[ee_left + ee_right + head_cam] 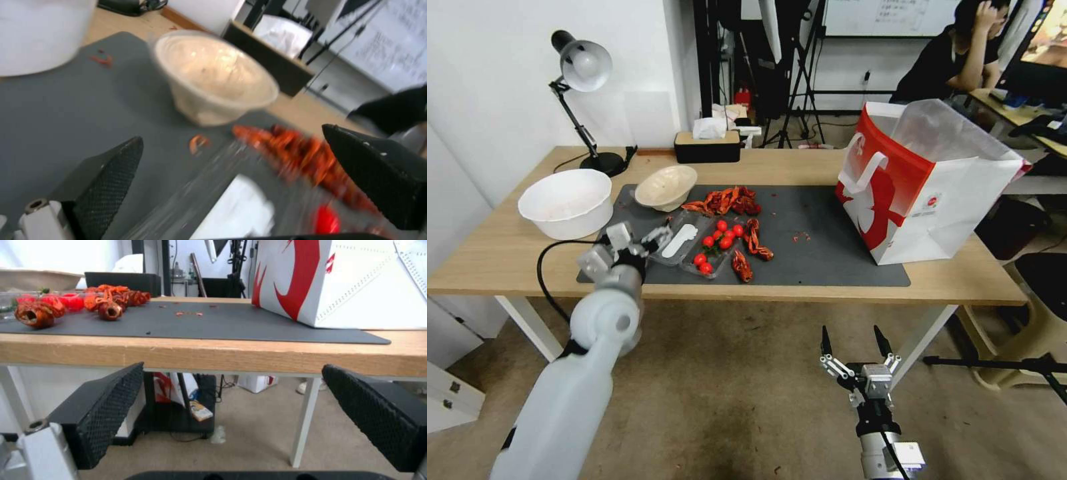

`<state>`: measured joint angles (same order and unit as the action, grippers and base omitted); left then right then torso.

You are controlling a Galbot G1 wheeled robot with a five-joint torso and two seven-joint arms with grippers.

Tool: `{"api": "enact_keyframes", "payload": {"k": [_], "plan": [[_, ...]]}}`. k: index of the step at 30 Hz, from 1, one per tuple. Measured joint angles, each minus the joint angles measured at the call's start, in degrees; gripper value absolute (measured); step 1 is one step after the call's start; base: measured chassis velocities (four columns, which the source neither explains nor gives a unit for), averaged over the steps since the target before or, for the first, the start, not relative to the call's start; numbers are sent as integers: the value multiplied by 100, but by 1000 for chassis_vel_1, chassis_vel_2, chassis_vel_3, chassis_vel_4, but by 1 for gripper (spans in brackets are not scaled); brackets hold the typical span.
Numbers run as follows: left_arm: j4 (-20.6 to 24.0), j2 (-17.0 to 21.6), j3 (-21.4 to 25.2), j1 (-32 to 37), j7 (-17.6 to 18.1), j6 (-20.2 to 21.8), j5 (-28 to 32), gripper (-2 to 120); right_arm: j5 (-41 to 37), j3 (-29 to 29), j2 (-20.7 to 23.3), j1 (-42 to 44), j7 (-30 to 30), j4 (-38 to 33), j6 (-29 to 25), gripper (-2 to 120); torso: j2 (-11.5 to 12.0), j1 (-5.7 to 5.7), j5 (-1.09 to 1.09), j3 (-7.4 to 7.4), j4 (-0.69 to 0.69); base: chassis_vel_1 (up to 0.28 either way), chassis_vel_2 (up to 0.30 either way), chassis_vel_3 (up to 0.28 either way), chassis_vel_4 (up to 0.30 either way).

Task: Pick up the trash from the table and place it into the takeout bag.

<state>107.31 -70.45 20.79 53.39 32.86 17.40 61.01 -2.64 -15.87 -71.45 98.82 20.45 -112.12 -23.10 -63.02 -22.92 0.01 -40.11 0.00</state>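
Note:
The trash lies on the dark grey mat of the table: a beige bowl, a heap of red crayfish shells, and a clear plastic tray with a white piece and cherry tomatoes. My left gripper hovers open at the tray's left end, nothing between its fingers; its wrist view shows the bowl and shells beyond. The takeout bag stands open on the right. My right gripper hangs open below the table's front edge.
A large white bowl sits left of the mat. A desk lamp and a black tissue box stand at the back edge. Small red crumbs dot the mat. A person sits at a desk behind the bag.

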Motion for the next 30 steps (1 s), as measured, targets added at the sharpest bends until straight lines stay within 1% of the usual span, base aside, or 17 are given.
{"api": "enact_keyframes", "payload": {"k": [1, 2, 5, 6, 9, 10, 12, 13, 16, 17, 21, 30], "plan": [[-112, -57, -18, -176, 86, -53, 249, 100, 16, -9, 3, 0, -16, 0, -33, 100, 0, 0, -1, 0, 0, 0, 0, 0, 0], [-112, -57, -18, -176, 86, -53, 249, 100, 16, -9, 3, 0, -16, 0, -33, 100, 0, 0, -1, 0, 0, 0, 0, 0, 0], [-433, -222, -55, -538, 243, -133, 665, 100, 110, -40, 2, 4, -38, -1, -118, 100, 0, 0, -1, 0, 0, 0, 0, 0, 0], [-433, -222, -55, -538, 243, -133, 665, 100, 110, -40, 2, 4, -38, -1, -118, 100, 0, 0, -1, 0, 0, 0, 0, 0, 0], [-794, -317, -125, -755, 285, -208, 789, 100, 128, -53, -4, 10, -38, -1, -138, 100, 0, 0, -1, 0, 0, 0, 0, 0, 0], [-794, -317, -125, -755, 285, -208, 789, 100, 128, -53, -4, 10, -38, -1, -138, 100, 0, 0, -1, 0, 0, 0, 0, 0, 0], [-1035, -349, -169, -877, 307, -233, 802, 100, 127, -59, -3, 12, -38, -1, -142, 100, 0, 0, -2, 0, 1, 0, 0, 0, 0], [-1035, -349, -169, -877, 307, -233, 802, 100, 127, -59, -3, 12, -38, -1, -142, 100, 0, 0, -2, 0, 1, 0, 0, 0, 0], [-1372, -377, -200, -1111, 338, -237, 974, 100, 128, -61, -1, 5, -38, 27, -144, 100, 0, 0, -2, 0, 1, 0, 0, 0, 0], [-1372, -377, -200, -1111, 338, -237, 974, 100, 128, -61, -1, 5, -38, 27, -144, 100, 0, 0, -2, 0, 1, 0, 0, 0, 0], [-1722, -414, -189, -1372, 305, -275, 1109, 100, 128, -55, -19, -18, -36, 72, -144, 100, 0, 0, -1, 0, 1, 0, 0, 0, 0], [-2110, -458, -182, -1674, 301, -209, 1183, 99, 128, -54, -37, -24, -26, 117, -151, 100, 0, 0, -1, 0, -1, 0, 0, 0, 0]]}}
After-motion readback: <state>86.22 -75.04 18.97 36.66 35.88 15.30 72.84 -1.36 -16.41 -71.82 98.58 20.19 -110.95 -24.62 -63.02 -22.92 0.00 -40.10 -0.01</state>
